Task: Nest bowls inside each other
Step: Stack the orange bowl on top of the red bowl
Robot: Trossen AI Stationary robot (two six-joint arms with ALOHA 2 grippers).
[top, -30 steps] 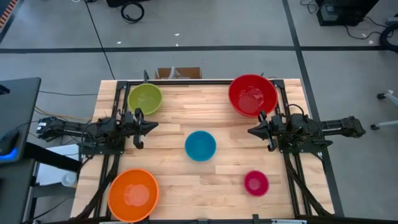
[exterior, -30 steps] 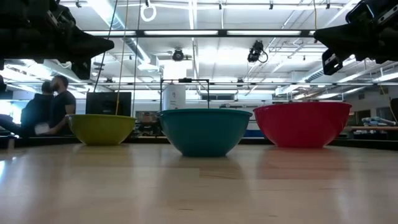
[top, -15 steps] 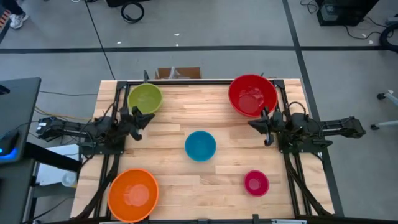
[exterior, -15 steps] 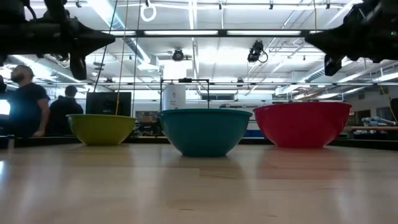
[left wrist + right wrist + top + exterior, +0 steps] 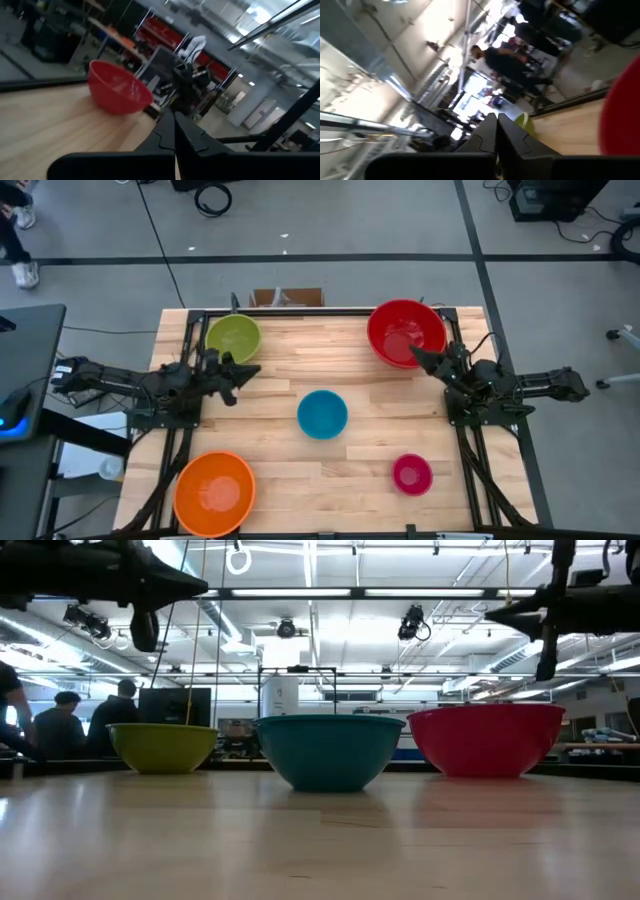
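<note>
Five bowls stand upright on their bases on the wooden table: a green one far left, a large red one far right, a blue one in the middle, an orange one near left and a small magenta one near right. My left gripper is shut and empty in the air just right of the green bowl. My right gripper is shut and empty, raised beside the red bowl's near rim. The low view shows both grippers well above the bowls, the left and the right.
A black frame runs along the table's far edge and both sides, by the arm bases. People stand in the room behind the table. Bare wood lies between the blue bowl and each of the other bowls.
My left gripper has risen, rolled about its own axis and shifted a little toward the far edge. My right gripper has rolled and swung its tip toward the far edge, up beside the red bowl. Both stayed shut. The bowls have not moved.
</note>
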